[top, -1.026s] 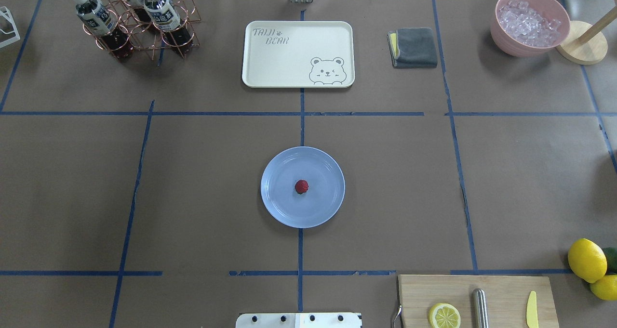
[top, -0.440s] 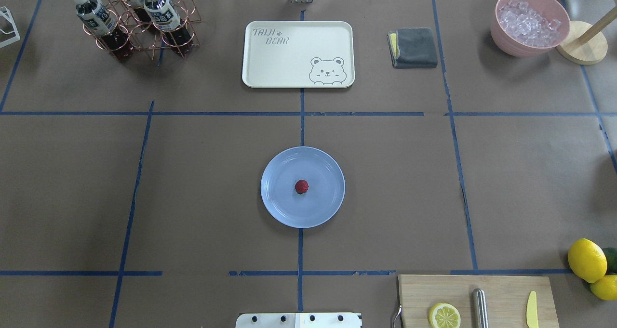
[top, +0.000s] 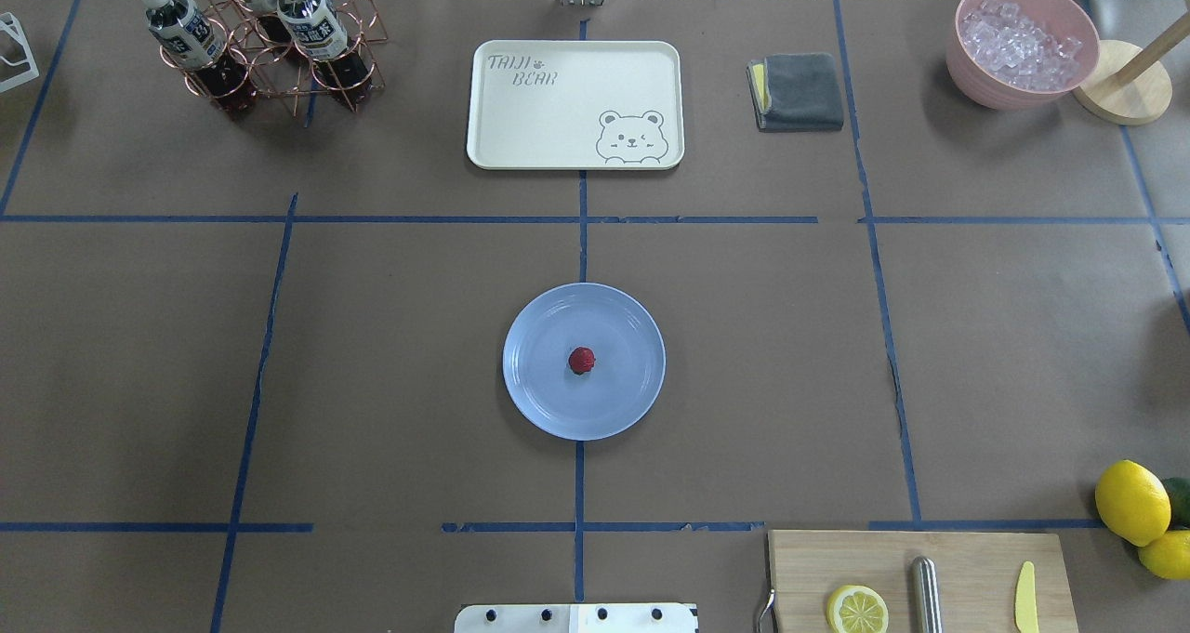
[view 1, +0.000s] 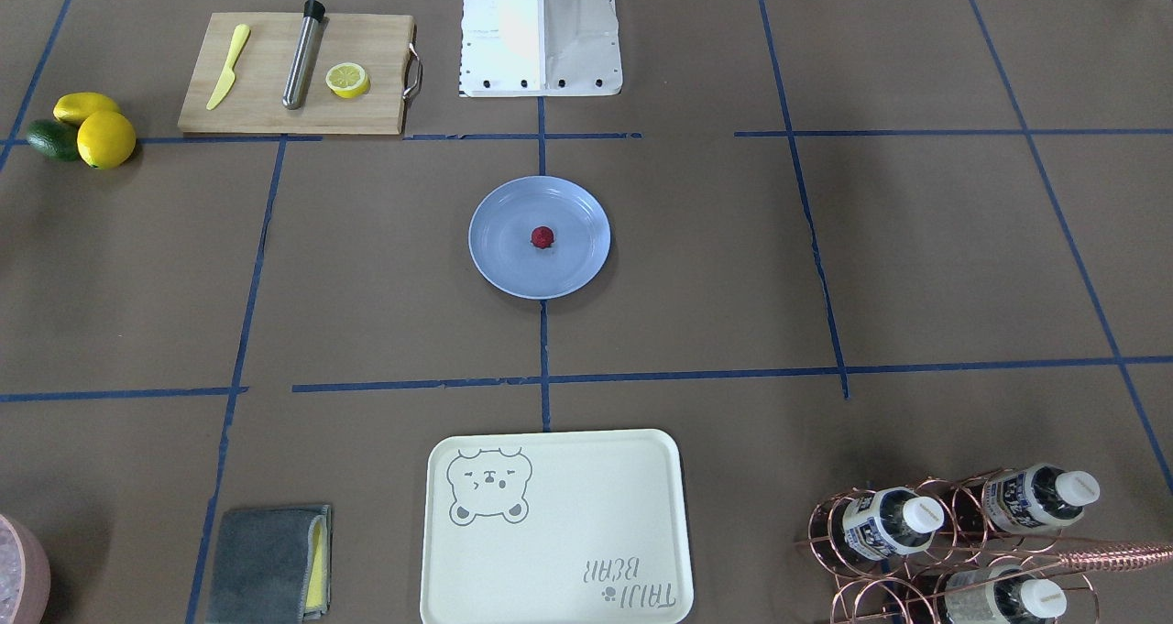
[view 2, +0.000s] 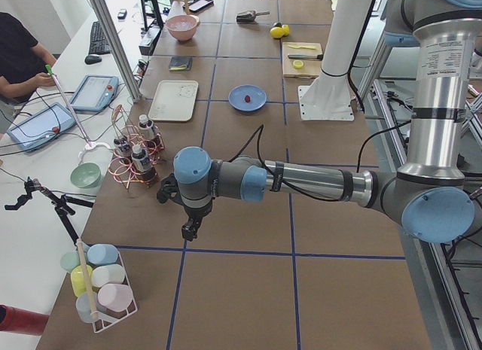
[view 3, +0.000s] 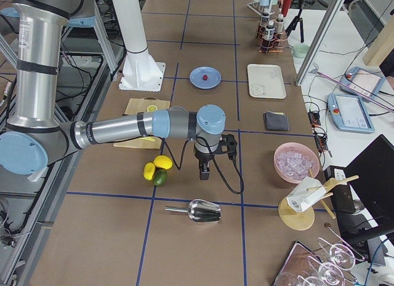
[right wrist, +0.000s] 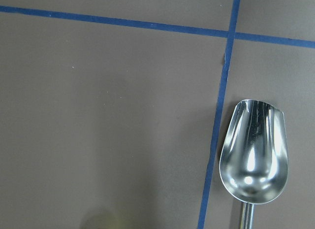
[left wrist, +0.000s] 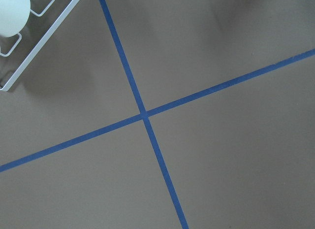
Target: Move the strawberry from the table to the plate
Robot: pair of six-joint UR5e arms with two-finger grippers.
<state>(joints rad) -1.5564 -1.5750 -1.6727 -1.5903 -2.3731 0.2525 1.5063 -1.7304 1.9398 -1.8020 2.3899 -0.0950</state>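
1. Across a blue tape line in the middle of the table (top: 372,336), the light-blue plate (top: 548,401) lies flat on the brown paper.
2. The strawberry (top: 582,361) rests on the plate, close to its centre and touching its surface. Nothing is holding it.
3. The left gripper (view 2: 190,231) shows only in the side view from the robot's left. It hangs over the table and points down, well apart from the plate and near the copper bottle rack (view 2: 135,160). I cannot tell if its fingers are apart or together.
4. The left wrist view shows only brown paper, a tape cross and a corner of a white wire rack (left wrist: 34,42).
5. The right gripper (view 3: 204,174) shows only in the side view from the robot's right. It also points down over the table, beside the lemons (view 3: 157,168) and near the metal scoop (view 3: 200,210), far from the plate. I cannot tell the state of its fingers either.
6. The right wrist view shows the bowl of the scoop lying on the paper next to a tape line.
7. Beyond the plate, on the far side from the robot, lies the cream bear tray (top: 558,112). The wooden cutting board (top: 967,568) with the lemon half (top: 857,609) is near the robot's base on its right.
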